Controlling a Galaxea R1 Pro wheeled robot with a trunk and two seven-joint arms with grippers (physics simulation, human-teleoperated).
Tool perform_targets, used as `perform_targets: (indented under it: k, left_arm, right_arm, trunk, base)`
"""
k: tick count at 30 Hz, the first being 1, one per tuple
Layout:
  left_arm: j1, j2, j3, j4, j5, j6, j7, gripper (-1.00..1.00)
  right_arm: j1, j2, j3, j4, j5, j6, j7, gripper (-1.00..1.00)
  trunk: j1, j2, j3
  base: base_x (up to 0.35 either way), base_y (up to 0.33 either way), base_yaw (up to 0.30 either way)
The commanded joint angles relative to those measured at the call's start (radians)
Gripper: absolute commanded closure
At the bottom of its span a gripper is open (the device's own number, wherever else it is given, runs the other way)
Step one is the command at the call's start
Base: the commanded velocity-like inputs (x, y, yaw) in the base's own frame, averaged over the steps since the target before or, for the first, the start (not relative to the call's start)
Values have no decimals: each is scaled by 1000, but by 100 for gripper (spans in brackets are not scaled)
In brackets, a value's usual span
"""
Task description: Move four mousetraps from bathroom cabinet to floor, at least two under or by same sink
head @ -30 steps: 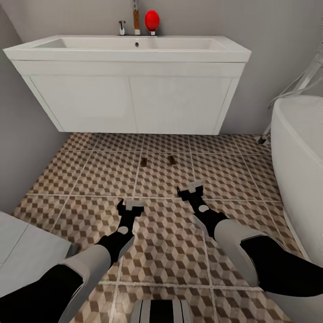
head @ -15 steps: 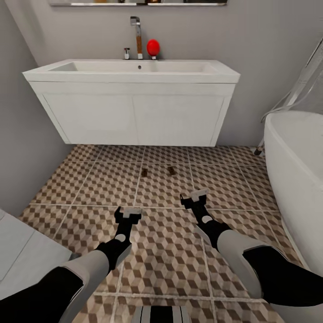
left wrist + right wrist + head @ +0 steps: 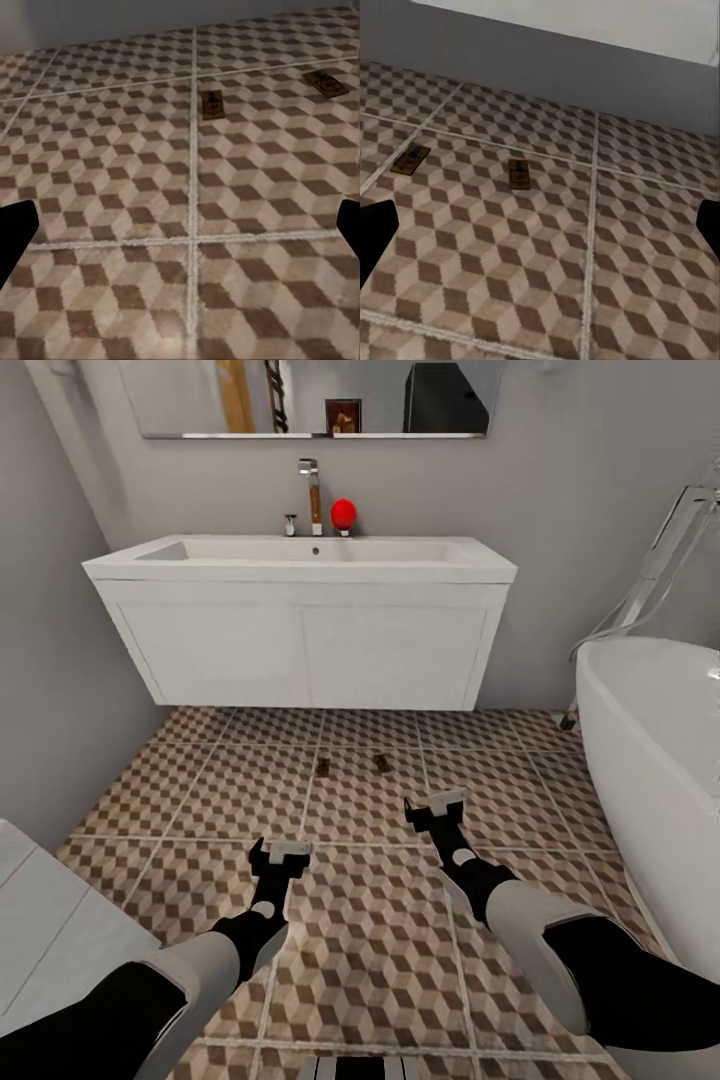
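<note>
Grippers first: your left gripper point(image 3: 279, 852) hangs low over the bathroom floor point(image 3: 370, 940) with its jaws spread wide and nothing between them; in the left wrist view the dark fingertips point(image 3: 16, 236) sit at the far edges of the picture, bare tile between. Your right gripper point(image 3: 437, 807) is a little farther forward, likewise wide and empty, both arms reaching out ahead of you.

Just beyond the grippers, two mousetraps lie flat on the tiles, near each other but not touching. One mousetrap point(image 3: 323, 767) sits right beside a grout line; the other mousetrap point(image 3: 381, 762) is a short way to its right, on the same tile. Both wrist views catch them: the near-line one point(image 3: 213, 104) point(image 3: 410, 159) and its neighbour point(image 3: 324, 82) point(image 3: 518, 174). They sit in front of the sink's shadow, not quite beneath it. By my reading they were set there to meet the sink condition.

Farther on, the sink point(image 3: 300, 625) hangs off the grey wall, boxy white front clear of the floor, chrome tap point(image 3: 311, 490) and a red ball-like object point(image 3: 343, 513) on its back ledge, mirror point(image 3: 310, 398) above. White bathtub point(image 3: 650, 780) stands to your right.

Judgement: two traps placed, two to fetch from the cabinet, so both hands are free for that trip.
</note>
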State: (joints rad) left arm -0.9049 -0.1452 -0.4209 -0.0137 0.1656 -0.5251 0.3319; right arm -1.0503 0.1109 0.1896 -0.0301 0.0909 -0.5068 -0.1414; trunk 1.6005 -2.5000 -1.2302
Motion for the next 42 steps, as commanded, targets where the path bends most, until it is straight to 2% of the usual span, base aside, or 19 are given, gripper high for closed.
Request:
perform_targets:
  k: [1,8,17,27,35,42]
  left_arm:
    - [1,0,-9,4,9,-14,3,-100]
    - [7,-1,-9,25,9,-59,3,-100]
    - [21,0,-8,47,9,-73,1,-100]
    - [62,4,-7,64,9,-75,1,-100]
    - [72,4,-7,67,9,-75,1,-100]
    - [79,3,-7,68,9,-75,1,-100]
  right_arm:
    - [1,0,4,2,9,-2,-10,-100]
    - [58,-2,3,4,6,-8,-10,-100]
    - [105,-9,2,4,-4,-40,-25,-100]
    - [121,-21,3,4,-36,-83,-50,-100]
    - [122,-22,4,4,-66,-90,-52,-100]
    - [122,-22,4,4,-72,-92,-52,-100]
  trunk:
    - [-1,0,5]
    - [-27,49,36]
    - [-62,112,75]
    - [-100,182,118]
    - [-131,238,152]
    - [-158,287,181]
  base:
    - [0,0,0]
    - [0,0,0]
    - [0,0,0]
    - [0,0,0]
    - [0,0,0]
    - [0,0,0]
